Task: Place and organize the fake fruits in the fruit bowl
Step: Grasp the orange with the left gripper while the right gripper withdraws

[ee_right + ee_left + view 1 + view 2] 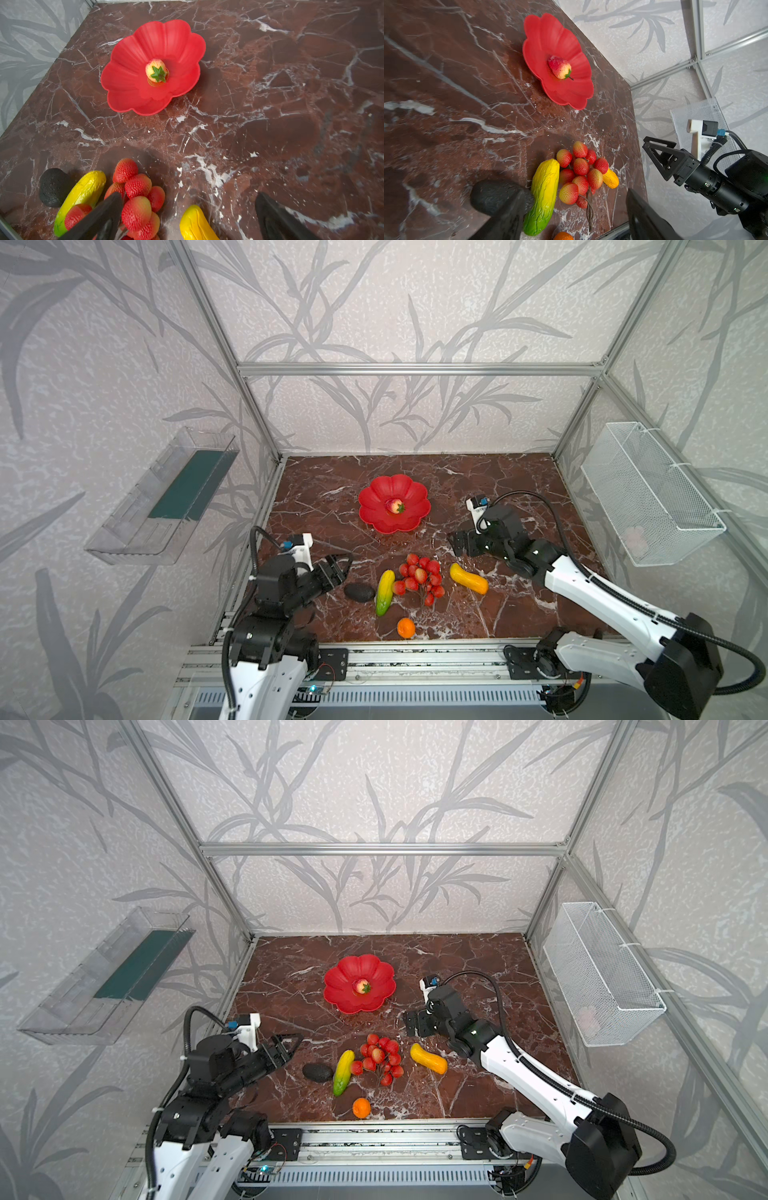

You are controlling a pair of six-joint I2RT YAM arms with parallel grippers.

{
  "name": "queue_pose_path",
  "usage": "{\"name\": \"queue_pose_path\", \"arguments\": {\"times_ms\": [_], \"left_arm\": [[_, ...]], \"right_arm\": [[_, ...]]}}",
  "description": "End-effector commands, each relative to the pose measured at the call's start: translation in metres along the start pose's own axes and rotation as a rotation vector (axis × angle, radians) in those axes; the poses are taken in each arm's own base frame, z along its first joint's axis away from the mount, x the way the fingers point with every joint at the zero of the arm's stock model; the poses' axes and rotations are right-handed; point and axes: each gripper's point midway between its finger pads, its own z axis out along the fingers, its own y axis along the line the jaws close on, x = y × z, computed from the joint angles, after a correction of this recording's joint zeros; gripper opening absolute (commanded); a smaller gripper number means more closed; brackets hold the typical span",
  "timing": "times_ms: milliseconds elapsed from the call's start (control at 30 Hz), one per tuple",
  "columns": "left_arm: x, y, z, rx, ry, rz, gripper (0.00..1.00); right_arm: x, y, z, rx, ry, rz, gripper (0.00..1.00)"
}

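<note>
Red-brown marble tabletop (519,489) bearing the red flower-shaped fruit bowl (376,497), with one red-yellow fruit (395,506) at its centre. Nearer the arms lie the avocado (359,592), mango (385,592), berry cluster (420,576), yellow-orange fruit (468,578) and orange (406,627). The left gripper (343,568) and right gripper (454,544) flank this group, both empty with jaws apart.
</note>
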Motion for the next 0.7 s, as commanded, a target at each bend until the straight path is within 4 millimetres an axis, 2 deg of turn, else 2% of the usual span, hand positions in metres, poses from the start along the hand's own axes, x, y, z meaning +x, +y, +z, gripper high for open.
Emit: {"name": "queue_pose_path", "arguments": {"times_ms": [0,67,167,367,500,667], "left_arm": [[-0.025,-0.019,0.021,-0.016,-0.041,0.151,0.77],[-0.016,-0.023,0.034,-0.034,0.035,0.194,0.76],[0.014,-0.020,0.044,-0.061,0.135,0.226,0.74],[0.086,-0.004,0.040,-0.054,0.212,0.289,0.73],[0.116,-0.009,0.038,-0.055,0.248,0.390,0.72],[0.160,-0.020,0.054,-0.073,0.332,0.510,0.73]], "right_arm": [[-0.008,-0.013,-0.019,0.063,-0.052,0.050,0.99],[-0.003,-0.019,-0.022,0.087,-0.045,0.050,0.99],[0.002,-0.026,-0.023,0.118,-0.037,0.040,0.99],[0.008,-0.037,-0.015,0.142,-0.007,0.040,0.99],[0.008,-0.040,-0.013,0.148,-0.003,0.031,0.99],[0.010,-0.039,-0.010,0.136,0.006,0.024,0.99]]}}
